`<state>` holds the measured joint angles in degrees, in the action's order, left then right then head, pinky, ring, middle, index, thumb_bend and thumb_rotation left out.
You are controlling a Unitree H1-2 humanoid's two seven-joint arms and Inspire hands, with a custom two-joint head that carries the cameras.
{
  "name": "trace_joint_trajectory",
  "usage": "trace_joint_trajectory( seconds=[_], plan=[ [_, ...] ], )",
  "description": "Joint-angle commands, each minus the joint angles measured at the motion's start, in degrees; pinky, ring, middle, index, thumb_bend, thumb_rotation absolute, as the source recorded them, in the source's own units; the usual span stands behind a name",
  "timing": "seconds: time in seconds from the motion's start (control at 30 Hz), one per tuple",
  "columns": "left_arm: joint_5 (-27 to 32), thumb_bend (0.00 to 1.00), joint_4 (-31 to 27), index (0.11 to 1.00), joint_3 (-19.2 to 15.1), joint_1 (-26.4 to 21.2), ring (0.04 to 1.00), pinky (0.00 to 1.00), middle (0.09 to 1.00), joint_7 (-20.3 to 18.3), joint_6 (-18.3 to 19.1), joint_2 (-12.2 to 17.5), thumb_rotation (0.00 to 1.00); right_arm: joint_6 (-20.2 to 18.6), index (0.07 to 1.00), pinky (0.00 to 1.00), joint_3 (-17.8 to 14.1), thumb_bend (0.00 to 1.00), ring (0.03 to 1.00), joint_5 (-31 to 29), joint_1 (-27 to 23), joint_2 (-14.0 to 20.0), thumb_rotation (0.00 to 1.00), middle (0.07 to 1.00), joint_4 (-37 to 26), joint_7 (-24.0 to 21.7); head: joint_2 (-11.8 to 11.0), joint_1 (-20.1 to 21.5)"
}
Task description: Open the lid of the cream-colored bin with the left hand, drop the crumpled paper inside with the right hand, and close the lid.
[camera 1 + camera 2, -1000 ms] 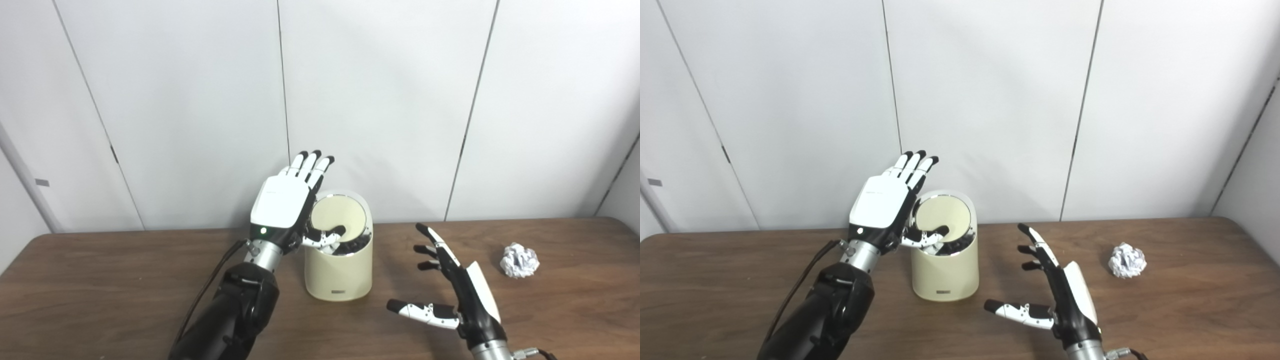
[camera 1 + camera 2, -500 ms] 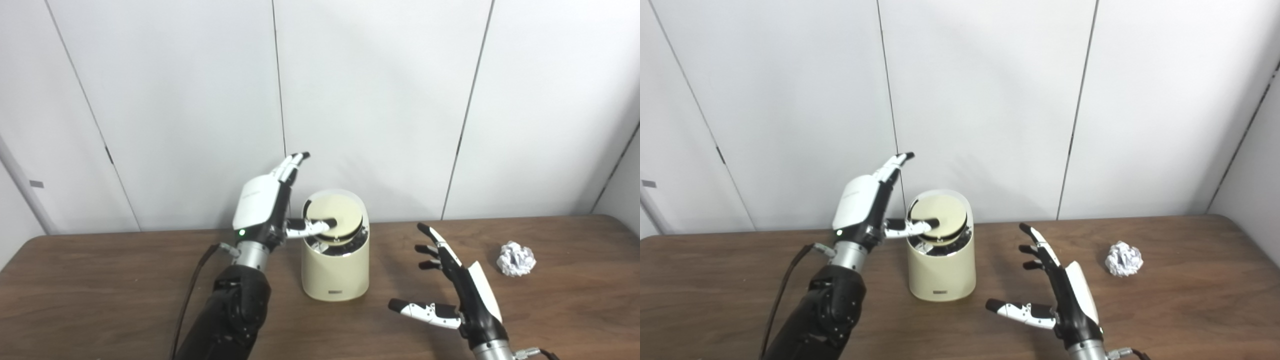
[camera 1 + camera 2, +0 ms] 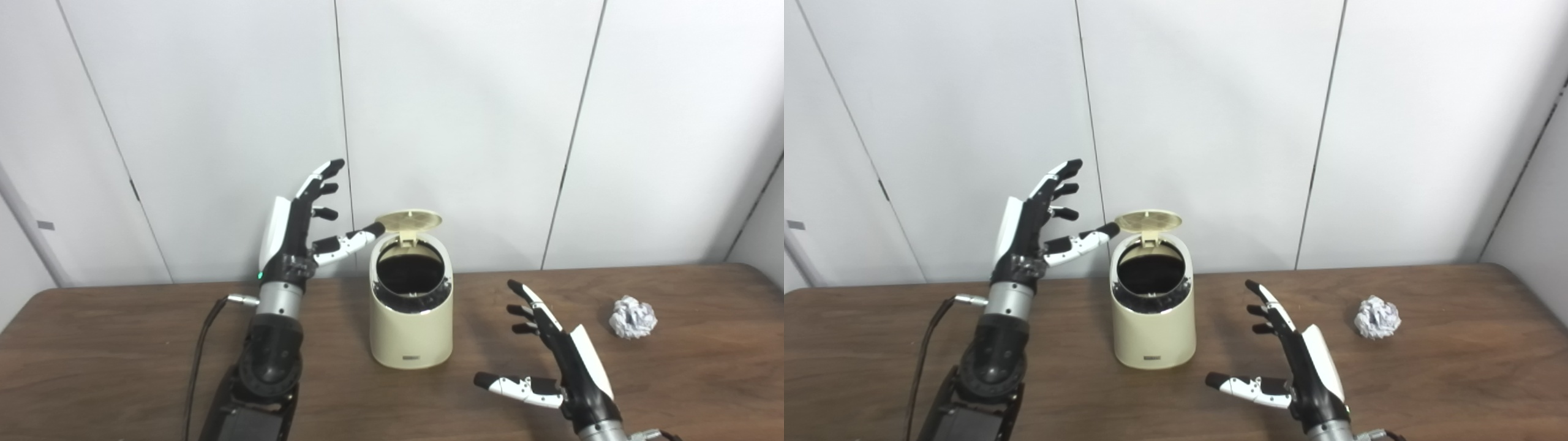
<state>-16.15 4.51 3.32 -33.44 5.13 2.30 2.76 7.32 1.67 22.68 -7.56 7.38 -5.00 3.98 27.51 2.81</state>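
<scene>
Cream-colored bin [image 3: 411, 324] at frame centre, lid [image 3: 408, 219] flipped up at its back. Left hand [image 3: 294, 236] raised left of it, fingers spread, empty, thumb tip beside the lid edge. Right hand [image 3: 560, 367] lower right, splayed, empty; crumpled paper [image 3: 633, 317] on the table [image 3: 122, 355] at far right.

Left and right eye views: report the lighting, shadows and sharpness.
Left eye view: even, soft light, no glare; the cream-colored bin casts a faint shadow on the wall behind it, its mouth reads plain black, and the crumpled paper looks slightly soft. Right eye view: same light; the left hand and right hand are sharp, without motion blur.
</scene>
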Motion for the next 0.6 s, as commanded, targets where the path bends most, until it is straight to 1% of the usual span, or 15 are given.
trace_joint_trajectory(
  seconds=[0.0, 0.07, 0.13, 0.17, 0.27, 0.33, 0.4, 0.5, 0.57],
  plan=[
    [2.69, 0.72, -2.74, 0.848, -0.79, 0.04, 0.821, 0.65, 0.852, -1.65, 0.15, 0.63, 0.17, 0.86, 0.911, 0.72, 0.01, 0.85, 0.836, -0.08, -1.40, 0.39, 0.34, 0.936, -1.90, 0.35, -0.01, 0.01],
    [5.95, 0.73, -3.64, 0.837, -1.59, 2.62, 0.807, 0.62, 0.836, -3.15, -0.93, 0.68, 0.16, 0.86, 0.911, 0.72, -0.05, 0.85, 0.835, -0.40, -1.40, 0.35, 0.34, 0.936, -1.81, 0.31, -0.03, 0.00],
    [7.77, 0.75, -4.12, 0.833, -1.93, 4.94, 0.779, 0.63, 0.821, -4.12, -2.20, 0.91, 0.19, 0.77, 0.911, 0.72, -0.10, 0.85, 0.836, -0.55, -1.36, 0.34, 0.33, 0.937, -1.78, 0.29, 0.00, -0.02],
    [8.22, 0.76, -4.34, 0.836, -1.96, 5.78, 0.771, 0.64, 0.816, -4.46, -2.55, 1.03, 0.22, 0.74, 0.912, 0.73, -0.11, 0.85, 0.836, -0.53, -1.34, 0.35, 0.34, 0.937, -1.79, 0.30, 0.00, -0.02],
    [9.87, 0.76, -6.22, 0.857, -1.80, 9.23, 0.769, 0.65, 0.822, -5.44, -2.39, 0.86, 0.25, 0.76, 0.912, 0.73, -0.09, 0.84, 0.835, -0.36, -1.16, 0.36, 0.34, 0.935, -1.99, 0.35, 0.08, -0.04],
    [10.29, 0.74, -7.36, 0.865, -1.77, 10.87, 0.771, 0.65, 0.828, -5.64, -2.51, 0.74, 0.24, 0.72, 0.912, 0.73, -0.14, 0.84, 0.835, -0.56, -1.07, 0.38, 0.34, 0.934, -2.10, 0.26, 0.15, -0.03],
    [10.28, 0.73, -8.55, 0.868, -1.78, 12.79, 0.773, 0.65, 0.828, -5.54, -3.41, 0.73, 0.23, 0.48, 0.912, 0.74, -0.17, 0.84, 0.841, -0.71, -1.03, 0.45, 0.33, 0.938, -2.22, 0.08, 0.23, -0.19],
    [10.48, 0.73, -9.53, 0.872, -1.92, 14.75, 0.766, 0.68, 0.814, -5.38, -4.46, 0.65, 0.23, 0.57, 0.912, 0.74, -0.20, 0.84, 0.843, -0.74, -1.03, 0.62, 0.33, 0.939, -2.12, 0.01, 0.20, -0.27],
    [10.40, 0.73, -9.77, 0.877, -1.99, 15.82, 0.765, 0.67, 0.824, -5.27, -4.86, 0.69, 0.23, 0.76, 0.914, 0.73, -0.25, 0.84, 0.839, -0.85, -1.03, 0.76, 0.33, 0.940, -1.81, 0.00, 0.19, -0.31]
  ],
)
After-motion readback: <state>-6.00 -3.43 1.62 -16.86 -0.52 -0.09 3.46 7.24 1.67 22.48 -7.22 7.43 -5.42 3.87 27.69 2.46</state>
